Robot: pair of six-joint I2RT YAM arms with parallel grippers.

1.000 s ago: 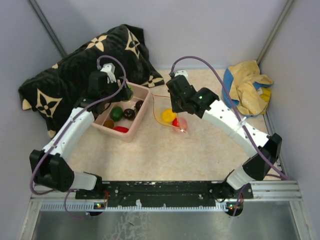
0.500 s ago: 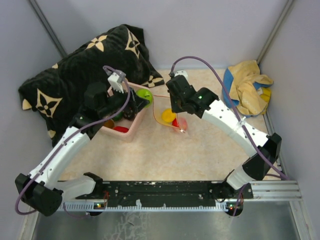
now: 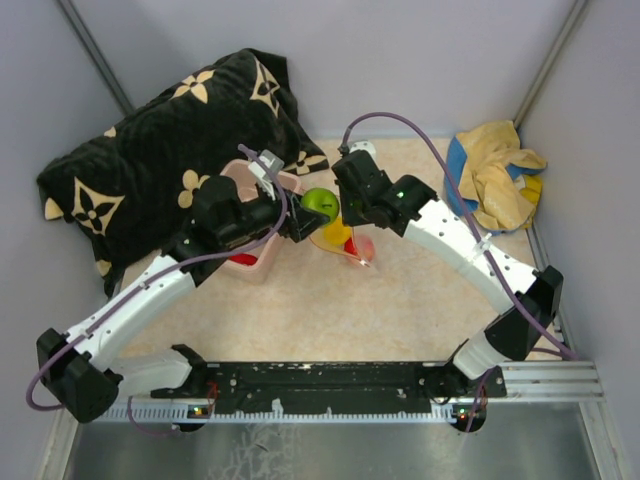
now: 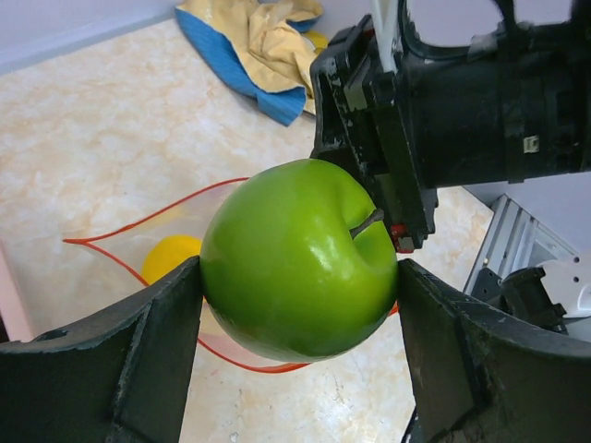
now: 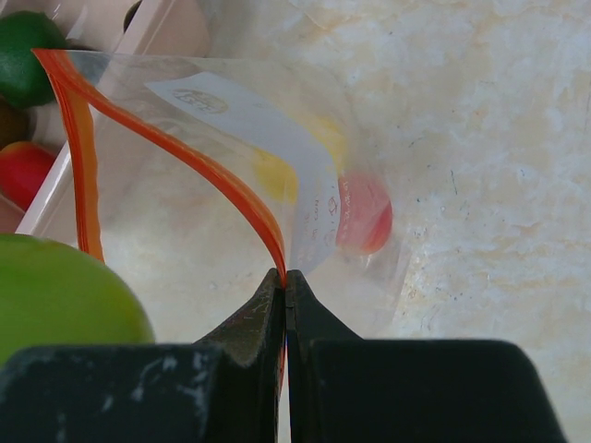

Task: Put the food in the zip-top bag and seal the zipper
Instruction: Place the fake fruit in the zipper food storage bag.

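My left gripper grips a glossy green toy apple and holds it just above the open mouth of the zip-top bag. My right gripper is shut on the bag's orange-red zipper strip and holds the mouth up and open. A yellow piece and a red piece lie inside the bag. The apple's edge shows at the lower left of the right wrist view.
The pink tub stands left of the bag, mostly under my left arm, with green and red food in it. A black patterned cloth lies at back left, a yellow and blue cloth at back right.
My left gripper has lifted the green apple out of the pink tub and carried it right, to over the bag's mouth. The right gripper and the bag have stayed put.
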